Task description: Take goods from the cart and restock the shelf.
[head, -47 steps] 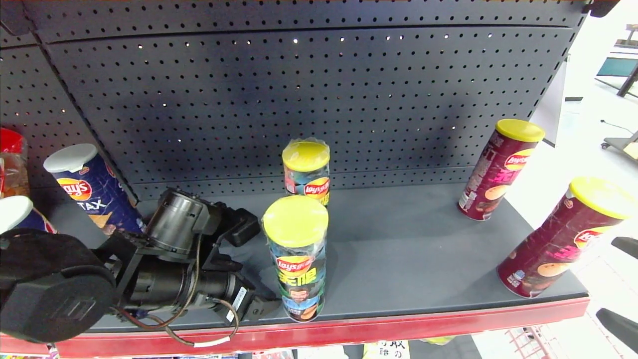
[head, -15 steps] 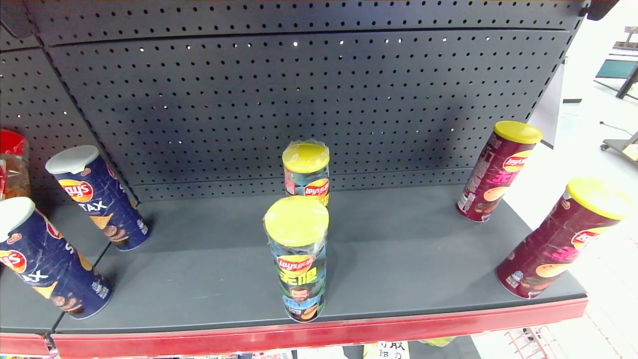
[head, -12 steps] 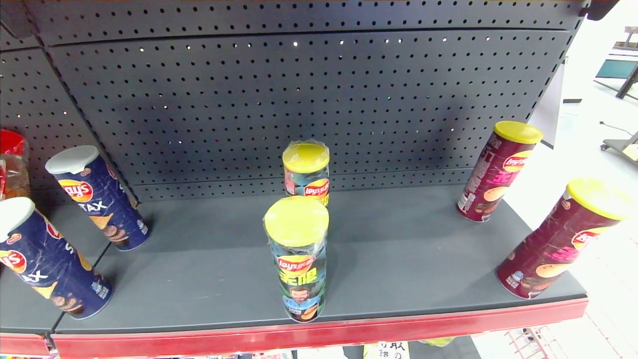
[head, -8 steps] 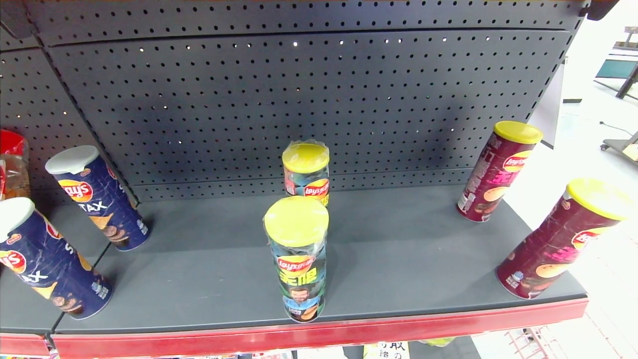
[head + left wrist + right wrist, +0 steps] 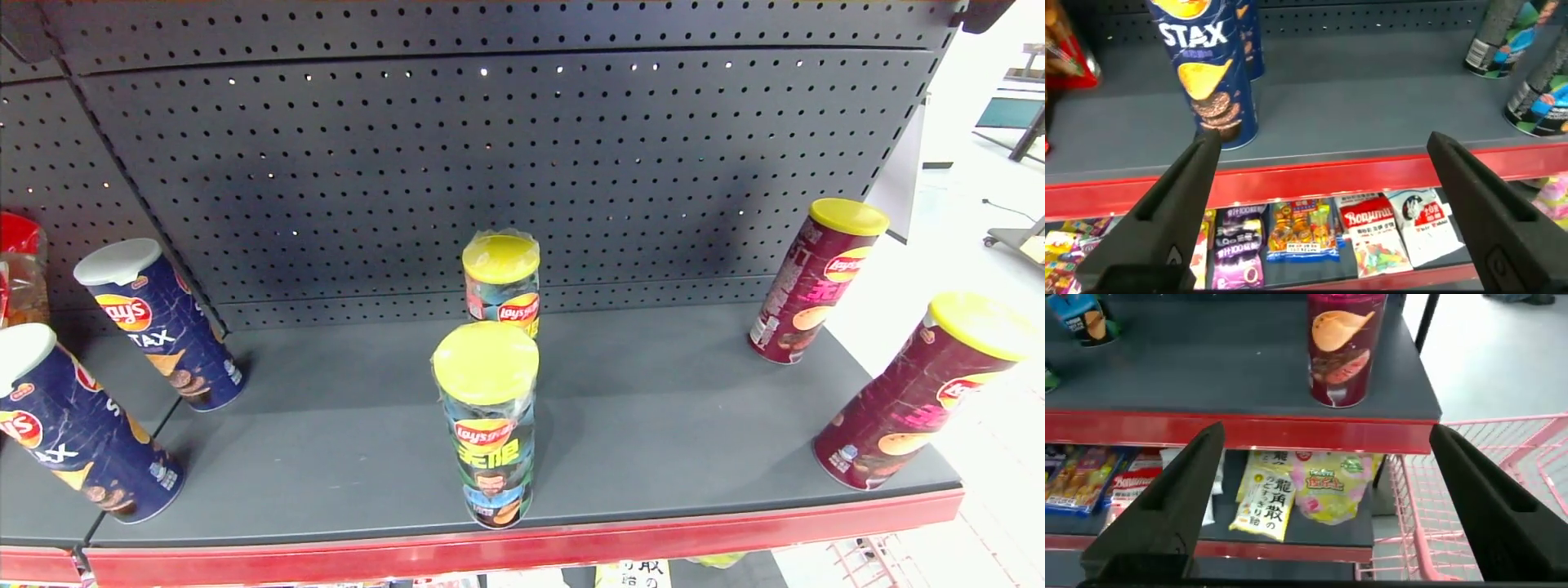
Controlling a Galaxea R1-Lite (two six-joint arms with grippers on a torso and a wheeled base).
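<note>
The shelf (image 5: 653,425) carries six chip cans, all standing on their bases in three pairs, each pair with one can near the front and one farther back. On the robot's left, the front navy can (image 5: 77,425) stands close to the red edge strip (image 5: 571,539), and the rear navy can (image 5: 159,327) stands behind it near the pegboard back panel (image 5: 408,180); both have white lids. In the middle, the front green can (image 5: 488,425) stands just behind the red strip, and the rear green can (image 5: 502,286) stands directly behind it against the panel; both have yellow lids and are well apart from the other pairs. On the right, the rear maroon can (image 5: 812,282) is near the panel and the front maroon can (image 5: 914,400) stands at the shelf's front right corner.

The left hand (image 5: 1324,143) hangs in front of the red strip, level with the navy cans, its two fingers spread wide with nothing between them. Below it, flat snack packets (image 5: 1306,237) line a lower shelf.

The right hand (image 5: 1327,431) sits in front of the strip by the front maroon can, fingers likewise wide and empty. Under it lie yellow and green snack bags (image 5: 1290,490), and the pink wire cart (image 5: 1486,482) stands below, beside the shelf's right end.
</note>
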